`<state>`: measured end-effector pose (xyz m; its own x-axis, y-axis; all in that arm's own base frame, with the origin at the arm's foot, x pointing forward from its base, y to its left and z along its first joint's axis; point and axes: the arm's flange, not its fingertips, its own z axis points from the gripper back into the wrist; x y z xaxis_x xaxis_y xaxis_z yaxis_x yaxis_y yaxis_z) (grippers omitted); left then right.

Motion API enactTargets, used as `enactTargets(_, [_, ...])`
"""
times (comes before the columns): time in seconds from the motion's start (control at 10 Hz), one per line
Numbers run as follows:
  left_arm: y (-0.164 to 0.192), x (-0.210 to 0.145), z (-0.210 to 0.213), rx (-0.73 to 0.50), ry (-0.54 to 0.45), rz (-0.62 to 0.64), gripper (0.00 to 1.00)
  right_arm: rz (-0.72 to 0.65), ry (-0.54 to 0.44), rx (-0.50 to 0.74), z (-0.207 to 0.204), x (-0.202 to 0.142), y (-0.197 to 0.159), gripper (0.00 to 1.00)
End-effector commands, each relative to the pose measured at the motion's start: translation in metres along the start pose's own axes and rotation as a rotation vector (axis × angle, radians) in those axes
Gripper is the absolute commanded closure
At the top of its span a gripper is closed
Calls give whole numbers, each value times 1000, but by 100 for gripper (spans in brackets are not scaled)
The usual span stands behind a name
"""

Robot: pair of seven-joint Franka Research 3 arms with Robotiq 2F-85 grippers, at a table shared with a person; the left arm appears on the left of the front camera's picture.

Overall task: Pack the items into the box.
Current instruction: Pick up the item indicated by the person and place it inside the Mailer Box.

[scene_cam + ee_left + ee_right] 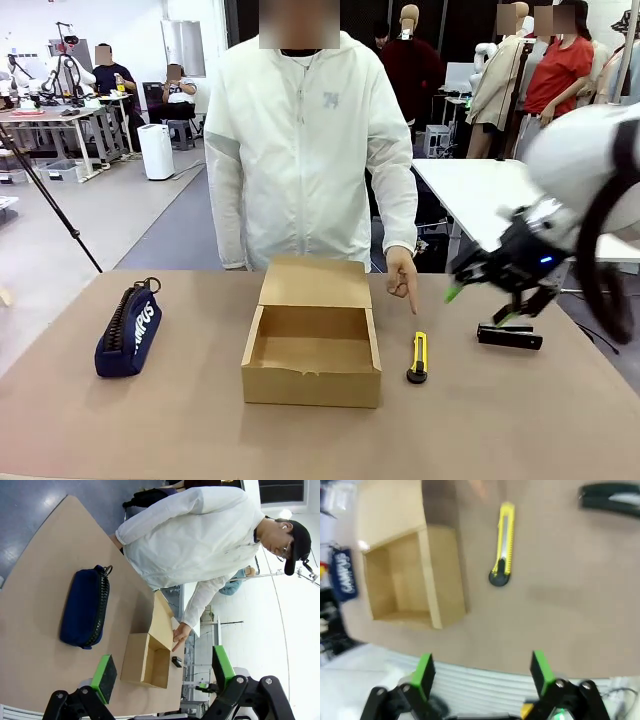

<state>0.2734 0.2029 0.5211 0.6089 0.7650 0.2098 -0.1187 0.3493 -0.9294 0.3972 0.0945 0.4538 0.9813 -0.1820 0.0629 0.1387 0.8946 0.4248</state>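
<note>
Hovering with fingers apart, right gripper [483, 305] hangs near black bar [510, 336].

Brown table, four things lying on it.
The table [500, 420] carries an open cardboard box [312, 385] at its middle, its flap lying back toward the far edge. A navy pouch [128, 333] lettered "CAMPUS" lies well to the left of the box. Near the box's right side lies a yellow-and-black cutter [419, 355], and farther right a black bar [510, 336], apart from it.
</note>
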Motion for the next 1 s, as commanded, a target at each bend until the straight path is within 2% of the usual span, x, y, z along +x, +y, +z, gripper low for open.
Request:
enactTargets(0.0, [-1, 1, 1, -23, -4, -4, 0, 61, 35, -159, -47, -2, 41, 0])
enactTargets(0.1, [-1, 1, 1, -23, -4, -4, 0, 94, 32, -187, -72, -11, 55, 0])
enactTargets(0.2, [-1, 1, 1, -23, -4, -4, 0, 46, -61, -146, -75, -10, 51, 0])
enactTargets(0.3, [-1, 1, 1, -23, -4, -4, 0, 96, 56, -133, -61, -22, 50, 0])
enactTargets(0.4, [-1, 1, 1, -23, -4, -4, 0, 96, 56, -133, -61, -22, 50, 0])
enactTargets(0.5, [-1, 1, 1, -23, -4, -4, 0, 100, 34, -144, -80, -24, 61, 0])
enactTargets(0.6, [-1, 1, 1, -23, -4, -4, 0, 184, -30, -236, -87, -11, 65, 0])
enactTargets(0.9, [-1, 1, 1, -23, -4, -4, 0, 206, -39, -451, -132, 49, 68, 0])
